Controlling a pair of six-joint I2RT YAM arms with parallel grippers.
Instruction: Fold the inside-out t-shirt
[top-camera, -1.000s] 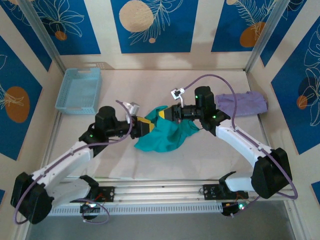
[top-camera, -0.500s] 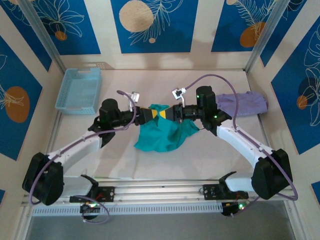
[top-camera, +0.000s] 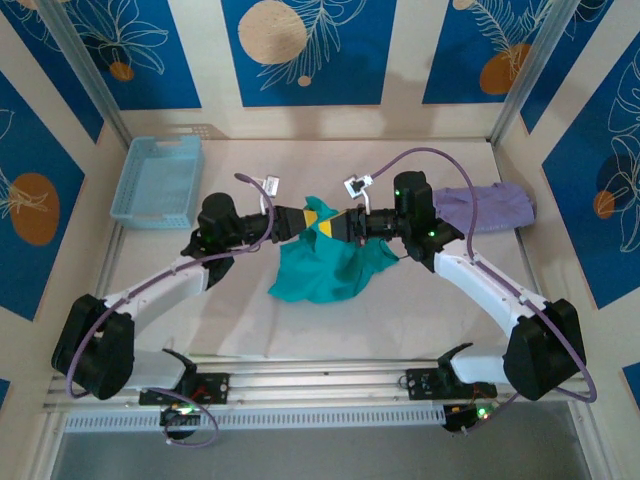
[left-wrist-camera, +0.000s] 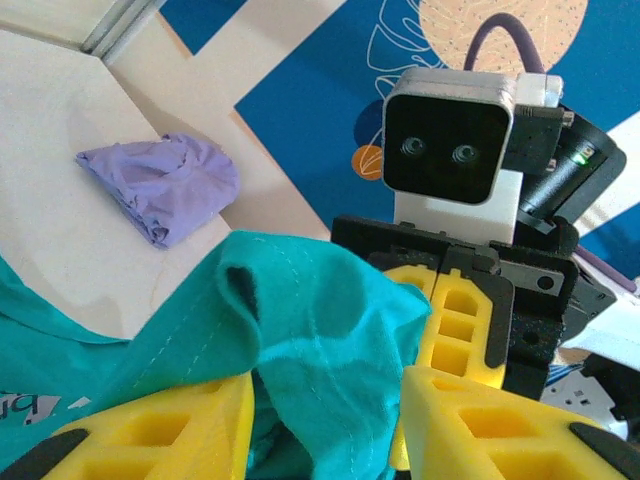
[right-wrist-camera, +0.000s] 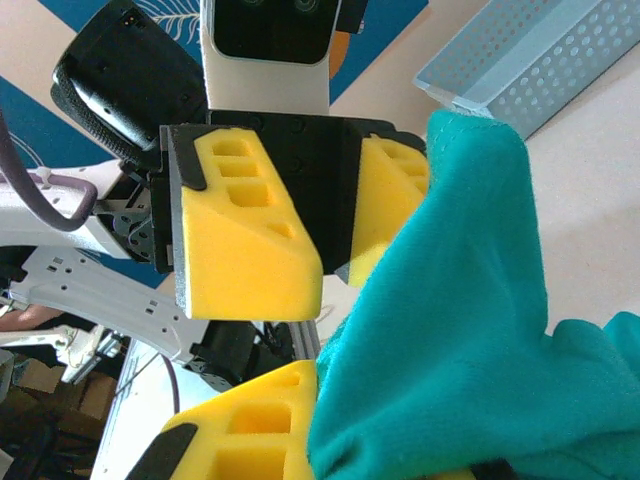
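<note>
The teal inside-out t-shirt (top-camera: 322, 268) lies bunched at the table's middle, its top edge lifted. My right gripper (top-camera: 337, 223) is shut on that raised edge; in the right wrist view the cloth (right-wrist-camera: 470, 320) spills out over my right gripper (right-wrist-camera: 345, 420). My left gripper (top-camera: 304, 218) faces it tip to tip. Its yellow fingers (left-wrist-camera: 150, 435) stand apart with a fold of the t-shirt (left-wrist-camera: 320, 320) hanging between them, not pinched. The left wrist view shows my right gripper (left-wrist-camera: 445, 295) just beyond the fold. The right wrist view shows my left gripper (right-wrist-camera: 335, 250) open.
A pale lavender folded garment (top-camera: 486, 207) (left-wrist-camera: 165, 185) lies at the back right of the table. A light blue basket (top-camera: 158, 180) (right-wrist-camera: 540, 60) stands at the back left. Blue patterned walls close in the table on three sides.
My left gripper has shifted a little toward the back of the table, still close to the right gripper at the raised edge. The right arm has hardly moved.
</note>
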